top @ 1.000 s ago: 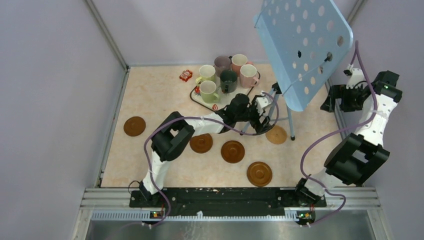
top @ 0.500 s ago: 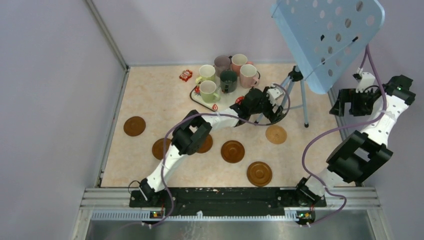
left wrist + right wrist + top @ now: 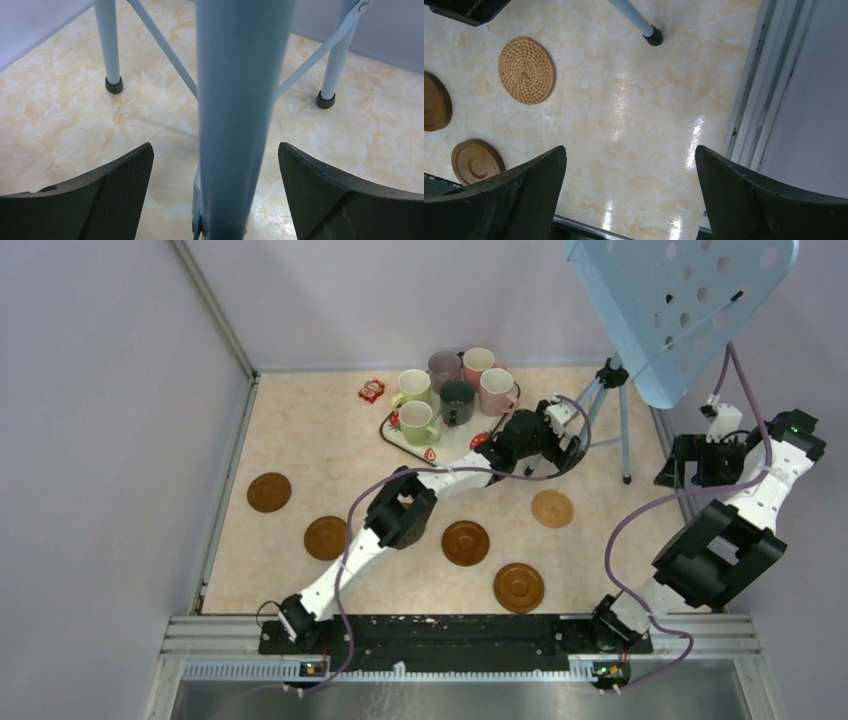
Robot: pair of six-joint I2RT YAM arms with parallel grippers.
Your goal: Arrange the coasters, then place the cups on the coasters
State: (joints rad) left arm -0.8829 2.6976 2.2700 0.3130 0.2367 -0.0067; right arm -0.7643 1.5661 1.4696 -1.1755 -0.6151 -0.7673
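Five brown wooden coasters point(image 3: 269, 492) lie scattered over the marbled table point(image 3: 300, 430), with a woven tan coaster point(image 3: 552, 508) rightmost. The mugs point(image 3: 450, 390) cluster on the strawberry tray point(image 3: 452, 440) at the back. The left gripper point(image 3: 215, 150) is spread astride the blue music stand post point(image 3: 235, 75) — seemingly not touching it. The right gripper point(image 3: 630, 150) — wide open, empty — hangs near the table's right edge.

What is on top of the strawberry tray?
Mugs crowd the tray: two green, two pink, one dark, one purplish. They hide most of it, so whether the rear ones stand on it cannot be seen.
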